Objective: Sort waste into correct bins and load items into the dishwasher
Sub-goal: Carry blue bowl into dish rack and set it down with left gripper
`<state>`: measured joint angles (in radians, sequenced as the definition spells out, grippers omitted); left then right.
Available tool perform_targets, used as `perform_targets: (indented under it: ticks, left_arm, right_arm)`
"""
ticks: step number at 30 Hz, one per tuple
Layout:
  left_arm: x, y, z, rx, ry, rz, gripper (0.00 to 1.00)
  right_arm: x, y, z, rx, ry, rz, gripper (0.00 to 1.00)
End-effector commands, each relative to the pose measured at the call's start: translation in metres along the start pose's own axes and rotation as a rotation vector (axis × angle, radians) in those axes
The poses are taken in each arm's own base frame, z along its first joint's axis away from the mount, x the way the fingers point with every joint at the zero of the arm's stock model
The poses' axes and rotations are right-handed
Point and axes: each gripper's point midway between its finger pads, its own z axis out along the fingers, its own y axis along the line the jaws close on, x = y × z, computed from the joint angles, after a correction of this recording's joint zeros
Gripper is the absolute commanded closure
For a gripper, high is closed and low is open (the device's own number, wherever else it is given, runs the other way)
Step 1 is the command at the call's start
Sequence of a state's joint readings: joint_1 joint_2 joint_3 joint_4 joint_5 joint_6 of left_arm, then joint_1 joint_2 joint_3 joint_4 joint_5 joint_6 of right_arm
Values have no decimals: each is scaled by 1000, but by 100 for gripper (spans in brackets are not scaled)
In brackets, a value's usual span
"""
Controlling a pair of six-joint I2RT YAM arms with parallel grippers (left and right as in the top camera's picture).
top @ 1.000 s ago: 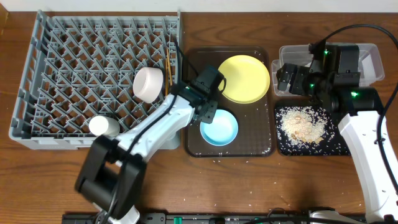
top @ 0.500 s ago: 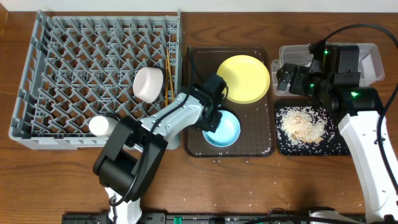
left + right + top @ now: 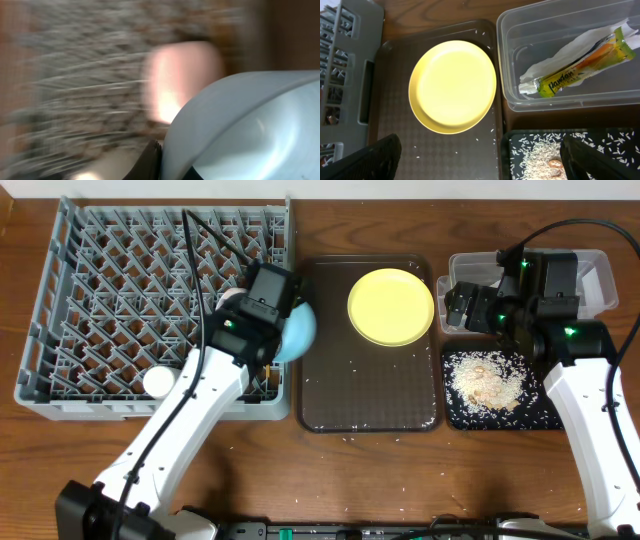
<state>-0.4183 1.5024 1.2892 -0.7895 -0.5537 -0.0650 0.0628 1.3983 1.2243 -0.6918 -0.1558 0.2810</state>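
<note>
The left gripper (image 3: 283, 328) is clamped on the blue bowl (image 3: 303, 330). The bowl is lifted and tipped on edge over the right wall of the dish rack (image 3: 120, 280), with its rounded side sticking out toward the brown tray (image 3: 370, 395). The left wrist view is badly blurred. There the bowl (image 3: 250, 130) fills the lower right with a dark finger (image 3: 150, 157) against its edge. Which way its mouth faces cannot be told.

The rack stands at the left of the table (image 3: 450, 480), its right wall just beside the brown tray's left edge. A white cup (image 3: 160, 382) sits among the pegs near the middle of the front edge, and the rows of pegs to the left of the arm are open.

The yellow plate (image 3: 391, 306) lies flat in the back right part of the brown tray, close to its right rim. The front half of that tray holds only stray grains.

The right gripper (image 3: 462, 305) hangs over the left end of the clear tub (image 3: 470, 257). Its fingers (image 3: 380, 157) are spread wide with nothing between them. In the tub the wrapper (image 3: 580, 70) lies on the napkin (image 3: 555, 62), its long axis running slantwise from lower left to upper right in the wrist view. Dark lettering runs along it, with one word large enough to read.

Just in front of the tub is the black tray (image 3: 460, 415), with a heap of rice (image 3: 487, 377) near its middle
</note>
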Motion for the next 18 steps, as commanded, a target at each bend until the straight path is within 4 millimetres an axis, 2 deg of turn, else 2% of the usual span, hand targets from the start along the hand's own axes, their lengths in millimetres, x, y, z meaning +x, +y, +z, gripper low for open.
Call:
perform_targets:
  ticks: [1, 7, 11, 13, 18]
  left_arm:
    - [-6, 104, -9, -545, -15, -1, 93]
    - [5, 151, 4, -649, 48, -76, 93]
    - [17, 183, 22, -705, 92, -168, 93]
    - [25, 189, 36, -723, 126, -177, 93]
    - [37, 187, 68, -765, 205, -134, 93]
  right_arm:
    - [-5, -1, -4, 7, -17, 3, 1]
    - [-5, -1, -4, 7, -17, 3, 1]
    - [-5, -1, -4, 7, -17, 3, 1]
    - [-5, -1, -4, 7, -17, 3, 1]
    - [-5, -1, -4, 7, -17, 3, 1]
